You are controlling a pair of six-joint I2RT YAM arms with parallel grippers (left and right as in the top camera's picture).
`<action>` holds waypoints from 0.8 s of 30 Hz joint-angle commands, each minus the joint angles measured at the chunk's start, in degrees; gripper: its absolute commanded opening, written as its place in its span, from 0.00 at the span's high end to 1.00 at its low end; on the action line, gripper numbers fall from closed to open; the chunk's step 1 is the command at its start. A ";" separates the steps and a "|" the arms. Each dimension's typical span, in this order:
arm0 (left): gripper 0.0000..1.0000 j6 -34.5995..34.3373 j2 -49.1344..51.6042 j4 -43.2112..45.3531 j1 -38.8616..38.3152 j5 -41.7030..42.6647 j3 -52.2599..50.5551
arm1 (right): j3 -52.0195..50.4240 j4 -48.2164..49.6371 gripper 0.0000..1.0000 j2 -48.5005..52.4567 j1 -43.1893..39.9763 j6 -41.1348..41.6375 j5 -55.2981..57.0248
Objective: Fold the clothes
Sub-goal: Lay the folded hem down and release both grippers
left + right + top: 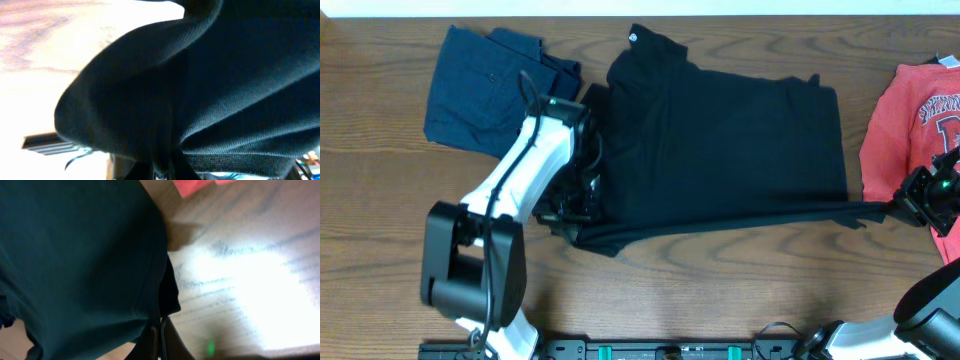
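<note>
On the wood-grain tabletop [380,200], the black T-shirt [720,150] lies in the middle as a broad, roughly rectangular slab of matte knit. A small white tag [636,37] shows at its collar near the far edge. Its lower hem is drawn out into a thin, taut strip running toward the right.

The left end effector [570,210] sits at the shirt's lower left corner, where the cloth bunches into soft folds. In the left wrist view the black fabric [200,90] fills most of the frame. Its fine ribbed weave shows, and its puckers converge on the fingers at the bottom edge, so the left end effector is clenched on the shirt.

The right end effector [910,200] holds the far end of the stretched hem. Its wrist view shows its dark fingers [167,340] pressed together on the shirt's stitched edge [150,305].

A navy garment [485,85] lies folded and slightly rumpled at the far left, well apart from the coral-red lettered T-shirt [920,120], which lies crumpled at the right edge.
</note>
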 commanded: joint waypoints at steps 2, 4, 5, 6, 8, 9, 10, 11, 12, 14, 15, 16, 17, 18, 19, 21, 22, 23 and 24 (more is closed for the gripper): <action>0.94 -0.94 -5.40 2.58 0.13 4.50 -5.33 | 0.37 -1.33 0.99 -1.11 -0.39 0.17 2.40; 0.94 -1.86 -7.21 4.68 0.13 5.29 -7.13 | 0.37 -1.97 0.99 -1.11 -0.39 0.13 2.38; 0.94 -2.19 -8.11 5.97 0.15 5.64 -7.58 | 0.37 -2.03 0.99 -1.11 -0.31 0.11 2.16; 0.94 -2.19 -8.85 7.39 0.15 5.66 -7.61 | 0.37 -1.86 0.99 -1.11 -0.07 -0.76 1.03; 0.94 -2.58 -10.10 11.10 0.15 5.66 -7.61 | 0.37 -0.96 0.99 -1.11 0.76 -4.07 -3.85; 0.94 -3.13 -10.67 13.18 0.15 5.66 -7.58 | 0.37 -0.55 0.99 -1.11 1.25 -5.92 -6.64; 0.94 -3.50 -11.19 15.06 0.15 5.84 -7.56 | 0.37 -0.20 0.99 -1.11 1.95 -8.37 -9.77; 0.94 -3.50 -11.69 17.07 0.13 6.03 -7.56 | 0.37 -0.07 0.99 -1.11 2.56 -9.57 -11.45; 0.94 -3.48 -12.09 18.80 0.15 6.03 -7.56 | 0.37 0.35 0.99 -1.11 3.28 -9.94 -12.37; 0.94 -3.48 -12.44 21.79 0.15 6.03 -7.56 | 0.37 1.46 0.99 -1.11 4.55 -9.88 -12.20; 0.94 -3.45 -12.44 23.43 0.15 6.01 -7.56 | 0.37 2.19 0.99 -1.11 4.98 -9.81 -12.20; 0.94 -3.45 -12.41 25.62 0.15 5.99 -7.56 | 0.37 3.32 0.99 -1.11 5.40 -8.79 -12.20; 0.94 -3.45 -12.41 27.23 0.15 5.99 -7.56 | 0.37 4.37 0.99 -1.11 5.57 -7.41 -12.00; 0.94 -3.45 -12.41 28.85 0.15 5.99 -7.56 | 0.37 5.27 0.99 -1.11 5.57 -6.05 -11.74; 0.94 -3.45 -12.41 30.36 0.15 5.99 -7.56 | 0.37 6.19 0.99 -1.11 5.57 -4.59 -10.97; 0.94 -3.45 -12.41 33.24 0.15 5.92 -7.56 | 0.37 8.09 0.99 -1.11 5.57 -1.51 -8.28; 0.94 -3.45 -12.41 34.49 0.15 5.86 -7.56 | 0.37 8.81 0.99 -1.11 5.57 -0.26 -7.08; 0.94 -3.45 -12.41 35.67 0.15 5.86 -7.56 | 0.37 9.44 0.99 -1.11 5.57 0.61 -6.01; 0.94 -3.45 -12.41 37.05 0.15 5.84 -7.56 | 0.37 9.92 0.99 -1.11 5.57 0.94 -5.55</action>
